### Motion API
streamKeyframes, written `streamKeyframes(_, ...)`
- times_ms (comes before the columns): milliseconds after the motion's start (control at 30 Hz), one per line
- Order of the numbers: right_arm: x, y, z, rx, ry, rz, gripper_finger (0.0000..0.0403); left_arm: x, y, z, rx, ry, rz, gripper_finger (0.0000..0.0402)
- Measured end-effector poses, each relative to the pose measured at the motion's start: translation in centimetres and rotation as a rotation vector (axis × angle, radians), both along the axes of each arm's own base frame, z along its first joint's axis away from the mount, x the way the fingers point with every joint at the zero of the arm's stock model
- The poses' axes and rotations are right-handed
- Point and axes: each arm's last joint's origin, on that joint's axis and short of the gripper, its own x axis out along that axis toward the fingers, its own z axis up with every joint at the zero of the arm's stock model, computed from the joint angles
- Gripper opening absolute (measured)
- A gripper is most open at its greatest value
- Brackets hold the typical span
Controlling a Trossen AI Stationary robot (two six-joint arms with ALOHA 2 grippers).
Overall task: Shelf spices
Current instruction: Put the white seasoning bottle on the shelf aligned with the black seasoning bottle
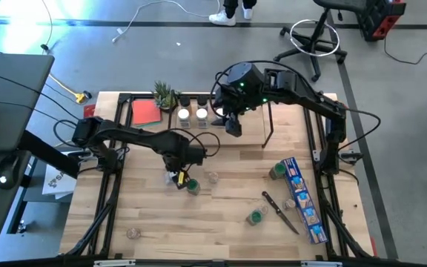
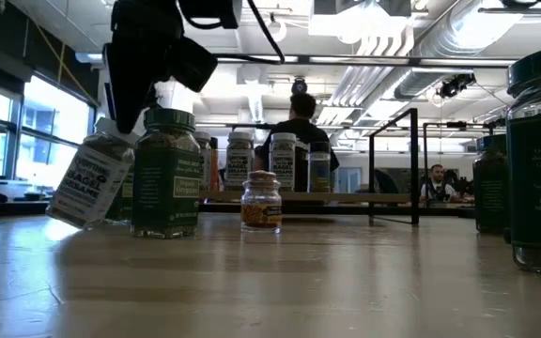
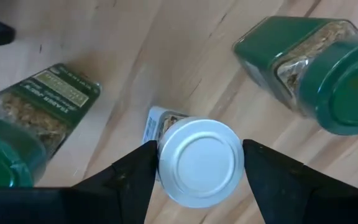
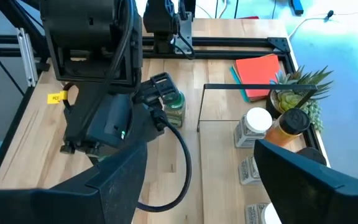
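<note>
My left gripper (image 1: 176, 176) points down at the table's middle left, with a white-capped spice jar (image 3: 197, 163) between its fingers. In the low view this jar (image 2: 87, 183) stands tilted. Two green-capped jars (image 3: 30, 137) (image 3: 316, 68) stand on either side of it. Other spice jars (image 1: 256, 216) (image 1: 212, 176) stand scattered on the table. The shelf (image 1: 269, 122) stands at the far middle with a few jars (image 1: 192, 115) on its board. My right gripper (image 1: 233, 127) hangs open above the shelf, holding nothing. My left gripper has the jar's round white cap (image 3: 166, 155) between its two fingers, one on each side, coming from above and pointing down. The jar leans under the fingers. Its lower edge (image 2: 81, 225) is at table level; whether it rests there I cannot tell.
A long blue box (image 1: 302, 200) and a black-handled utensil (image 1: 280, 211) lie at the right. A small plant (image 1: 165, 96) and a red flat thing (image 1: 145, 111) sit at the far left of the shelf. People sit in the room behind (image 2: 301, 117).
</note>
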Motion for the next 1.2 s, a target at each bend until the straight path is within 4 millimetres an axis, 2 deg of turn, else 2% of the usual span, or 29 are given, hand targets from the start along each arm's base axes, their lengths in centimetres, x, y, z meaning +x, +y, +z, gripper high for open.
streamKeyframes(133, 0.0, 0.0, -0.1, 0.010, 0.007, -0.008, 0.0291, -0.6, -0.5, 1.1, 0.020, -0.030, 0.020, 0.0225)
streamKeyframes(233, 0.0, 0.0, -0.1, 0.009, 0.007, -0.008, 0.0291, -1.7, -0.7, 2.8, 0.072, -0.091, 0.060, 0.0221)
streamKeyframes(567, 0.3, 0.5, -0.2, -0.012, -0.002, 0.019, 0.0291, -6.8, -0.9, 8.7, 0.110, -0.299, 0.264, 0.0218)
streamKeyframes(733, 2.0, 2.1, -2.6, 0.012, 0.027, 0.086, 0.0291, -9.9, -1.9, 11.2, 0.097, -0.427, 0.359, 0.0218)
streamKeyframes(900, 3.8, 3.9, -5.2, 0.016, 0.006, 0.132, 0.0291, -13.0, -3.6, 13.0, 0.125, -0.580, 0.330, 0.0218)
streamKeyframes(1067, 5.9, 5.6, -6.7, 0.045, -0.141, 0.143, 0.0291, -15.4, -4.3, 14.1, 0.159, -0.704, 0.319, 0.0218)
streamKeyframes(1200, 7.1, 7.0, -7.0, 0.076, -0.286, 0.123, 0.0291, -16.7, -4.4, 14.3, 0.199, -0.733, 0.303, 0.0218)
